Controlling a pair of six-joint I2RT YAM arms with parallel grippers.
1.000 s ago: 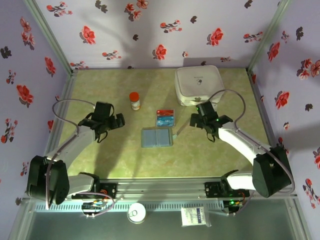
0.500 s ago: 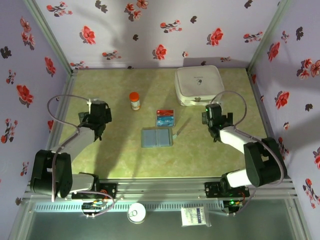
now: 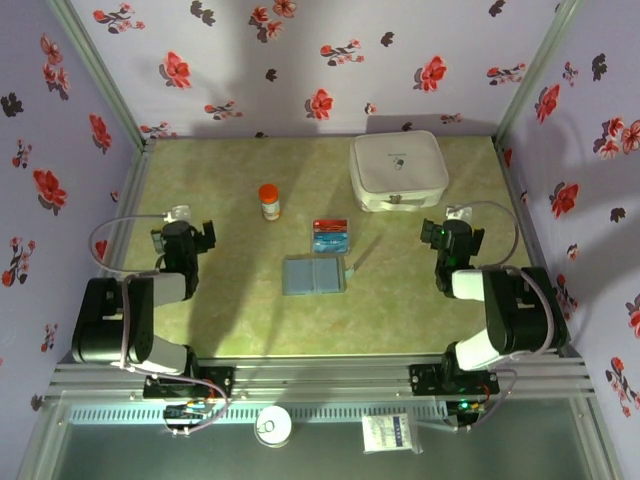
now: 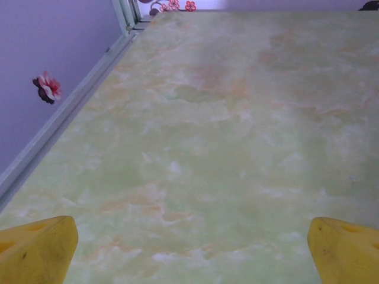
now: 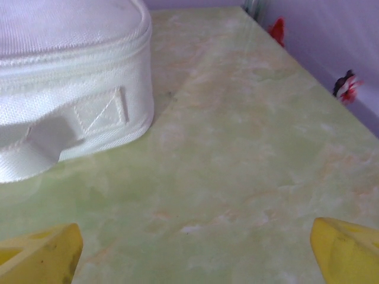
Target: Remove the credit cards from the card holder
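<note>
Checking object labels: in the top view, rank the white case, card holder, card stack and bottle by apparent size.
1. white case
2. card holder
3. card stack
4. bottle, seen from above, so its height is hidden

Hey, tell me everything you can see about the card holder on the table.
The card holder is a small, dull grey-blue wallet lying opened flat near the middle of the green marbled table. Its two rectangular panels sit side by side with a fold line between them, and the surface looks matte and soft. The credit cards lie stacked just beyond it, across a narrow gap.
</note>
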